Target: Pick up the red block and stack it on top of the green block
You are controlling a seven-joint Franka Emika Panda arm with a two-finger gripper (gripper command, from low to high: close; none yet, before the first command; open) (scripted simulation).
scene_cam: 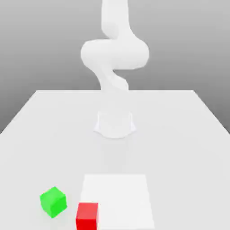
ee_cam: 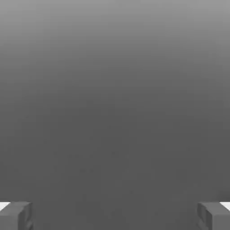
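Note:
In the exterior view the red block [scene_cam: 87,216] sits on the white table near its front edge. The green block [scene_cam: 53,201] rests just to the exterior view's left of it, turned at an angle, with a small gap between them. In the hand view my gripper [ee_cam: 115,216] is open: its two grey fingertips [ee_cam: 16,215] stand far apart with nothing between them, and only a plain grey backdrop lies beyond. The white arm [scene_cam: 115,54] rises from its base at the table's middle and leaves the picture at the top.
The arm's round base [scene_cam: 115,124] stands mid-table. A brighter white rectangular patch [scene_cam: 120,197] lies on the table [scene_cam: 179,134] directly to the exterior view's right of the red block. The table's far edge runs behind the base.

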